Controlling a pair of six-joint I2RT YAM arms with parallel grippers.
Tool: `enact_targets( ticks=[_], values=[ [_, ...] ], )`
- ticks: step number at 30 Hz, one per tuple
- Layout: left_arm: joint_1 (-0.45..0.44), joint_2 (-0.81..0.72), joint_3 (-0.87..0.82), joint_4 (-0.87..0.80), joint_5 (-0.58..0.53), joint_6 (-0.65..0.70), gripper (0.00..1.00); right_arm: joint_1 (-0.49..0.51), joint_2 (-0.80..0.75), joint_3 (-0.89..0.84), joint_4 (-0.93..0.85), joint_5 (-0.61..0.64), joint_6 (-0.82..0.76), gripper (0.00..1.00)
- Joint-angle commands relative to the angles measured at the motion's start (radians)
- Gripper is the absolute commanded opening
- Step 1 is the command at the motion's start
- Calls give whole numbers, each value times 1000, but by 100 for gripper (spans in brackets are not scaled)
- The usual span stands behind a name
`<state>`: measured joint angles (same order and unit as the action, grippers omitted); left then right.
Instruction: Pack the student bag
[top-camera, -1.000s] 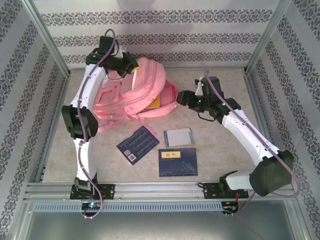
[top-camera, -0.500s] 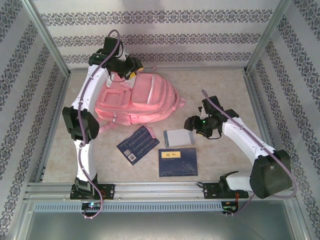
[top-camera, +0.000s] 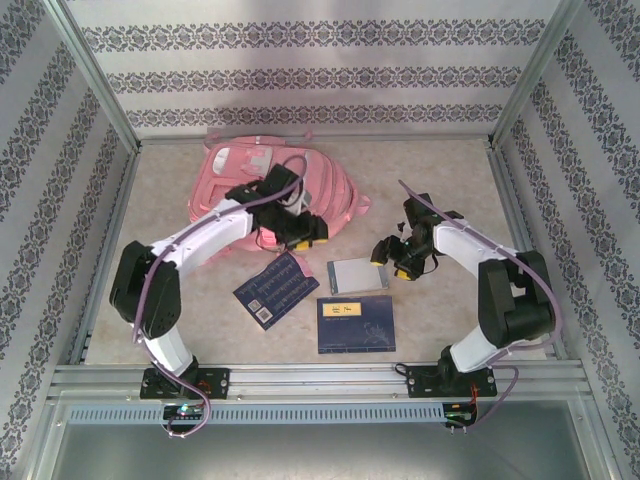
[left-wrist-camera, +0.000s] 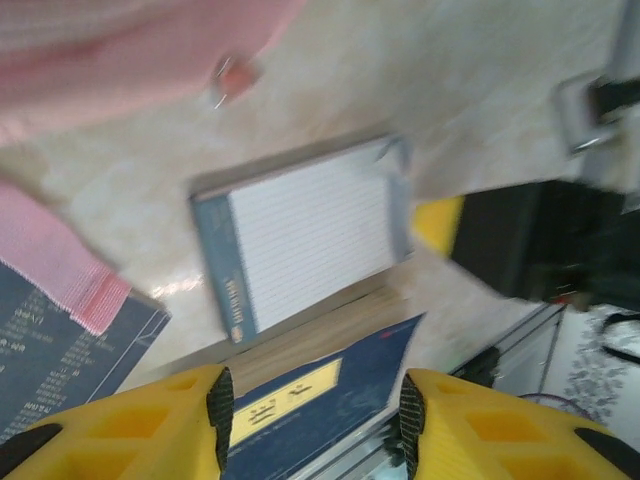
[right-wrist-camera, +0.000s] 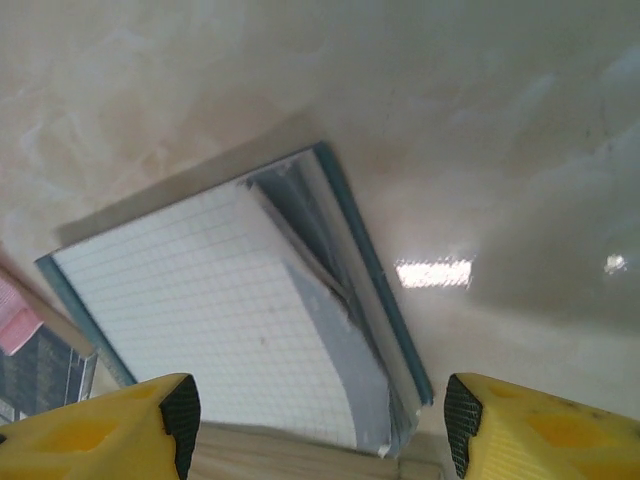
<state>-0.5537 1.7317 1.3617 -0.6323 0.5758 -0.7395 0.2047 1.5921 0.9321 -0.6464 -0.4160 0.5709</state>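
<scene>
The student bag (top-camera: 250, 172), a large pink backpack, lies flat at the back left of the table; its fabric (left-wrist-camera: 130, 50) and a pink strap (left-wrist-camera: 60, 262) show in the left wrist view. My left gripper (top-camera: 308, 232) hangs open and empty just off the bag's front right edge, above the table (left-wrist-camera: 312, 410). My right gripper (top-camera: 383, 253) is open and low at the right edge of a grid-paper notebook (top-camera: 357, 275). That notebook (right-wrist-camera: 220, 310) lies between and beyond the open fingers (right-wrist-camera: 318, 425), its cover corner curled up.
A dark blue book with a yellow label (top-camera: 355, 322) lies near the front, also below the left gripper (left-wrist-camera: 330, 400). A dark blue booklet (top-camera: 276, 289) lies left of it. Metal frame rails and patterned walls enclose the table.
The left arm swung from behind the bag to its front right and its gripper opened. The bag dropped flat. The right gripper moved from the bag down to the notebook's edge.
</scene>
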Motion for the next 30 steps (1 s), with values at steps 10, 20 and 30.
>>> enact_targets(
  ticks=[10,20,30],
  values=[
    [-52,123,-136,249,37,-53,46,-10,148,36,84,-165,9,56],
    [-57,219,-105,229,78,-35,45,-1,126,16,94,-206,17,43],
    [-58,243,-67,194,89,-12,44,42,62,38,33,-219,11,30]
  ],
)
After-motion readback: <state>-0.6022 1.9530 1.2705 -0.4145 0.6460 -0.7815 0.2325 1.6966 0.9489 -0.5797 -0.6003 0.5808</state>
